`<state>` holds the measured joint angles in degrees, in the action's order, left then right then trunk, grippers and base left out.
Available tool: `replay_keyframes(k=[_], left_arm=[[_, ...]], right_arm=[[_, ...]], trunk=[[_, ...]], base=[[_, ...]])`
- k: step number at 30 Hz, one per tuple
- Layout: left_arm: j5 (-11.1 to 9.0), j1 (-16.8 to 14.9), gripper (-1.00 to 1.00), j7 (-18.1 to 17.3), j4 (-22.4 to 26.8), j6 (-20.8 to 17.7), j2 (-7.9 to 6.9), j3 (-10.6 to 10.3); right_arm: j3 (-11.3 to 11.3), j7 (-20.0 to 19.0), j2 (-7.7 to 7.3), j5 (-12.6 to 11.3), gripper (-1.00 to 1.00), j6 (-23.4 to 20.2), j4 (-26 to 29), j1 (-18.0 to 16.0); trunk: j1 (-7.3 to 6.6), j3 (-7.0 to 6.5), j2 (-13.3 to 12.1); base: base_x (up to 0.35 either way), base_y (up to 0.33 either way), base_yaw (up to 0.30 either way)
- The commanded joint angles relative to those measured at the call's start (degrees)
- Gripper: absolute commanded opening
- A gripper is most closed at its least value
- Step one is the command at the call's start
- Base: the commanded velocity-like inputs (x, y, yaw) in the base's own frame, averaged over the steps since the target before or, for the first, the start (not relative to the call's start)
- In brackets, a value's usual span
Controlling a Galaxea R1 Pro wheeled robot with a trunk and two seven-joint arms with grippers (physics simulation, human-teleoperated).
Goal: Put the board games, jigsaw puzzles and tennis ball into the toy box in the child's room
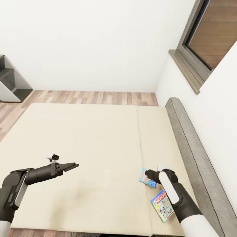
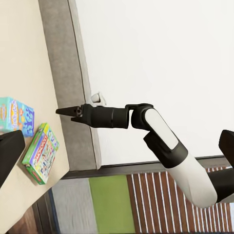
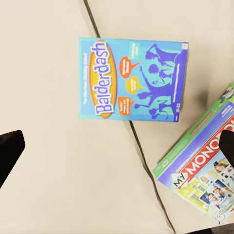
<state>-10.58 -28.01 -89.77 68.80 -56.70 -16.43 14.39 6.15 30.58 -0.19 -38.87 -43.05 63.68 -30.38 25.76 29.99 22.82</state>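
Wide cream mattress bed (image 1: 85, 138) as landmark. Nearest, at its right side by the seam: green-edged flat Monopoly board game box (image 1: 162, 205), then the flat blue Balderdash board game box (image 3: 132, 79) just beyond, lying apart. Right gripper (image 1: 148, 173) above Balderdash, fingers spread. Left gripper (image 1: 73, 166) over bed's left, fingers apart. Grey padded headboard (image 1: 194, 144) along the bed's right side.

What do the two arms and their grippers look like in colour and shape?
Both arms are built of rounded black segments with glossy white shell panels. The left gripper ends in slim, tapering black fingers on a dark cylindrical wrist. The right gripper looks the same, black and pointed. A small white-and-black camera module sits by each wrist. No cables or markings show.
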Motion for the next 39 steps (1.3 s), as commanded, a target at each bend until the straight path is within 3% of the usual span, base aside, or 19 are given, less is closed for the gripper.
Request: replay_keyframes(k=[1, 34, 39], left_arm=[[0.0, 0.0, 1.0, -0.2, 0.0, -0.6, -0.01, 0.0], [0.2, 0.0, 1.0, -0.2, 0.0, -0.9, 0.25, -0.5], [0.2, -0.9, 1.0, -0.2, -0.7, -2.1, 1.87, -0.6]], right_arm=[[0.1, 0.5, -0.03, -0.5, 1.0, -0.1, 0.1, 0.0], [0.0, 0.4, -0.17, -0.5, 1.0, -0.1, 0.0, 0.0], [0.0, 0.4, -0.24, -0.5, 1.0, 0.0, 0.0, -0.1]], trunk=[[0.03, 0.18, 0.1], [0.03, 3.26, 0.1], [0.03, 3.73, 0.1]], base=[[0.0, 0.0, 0.0], [0.0, 0.0, 0.0], [0.0, 0.0, 0.0]])
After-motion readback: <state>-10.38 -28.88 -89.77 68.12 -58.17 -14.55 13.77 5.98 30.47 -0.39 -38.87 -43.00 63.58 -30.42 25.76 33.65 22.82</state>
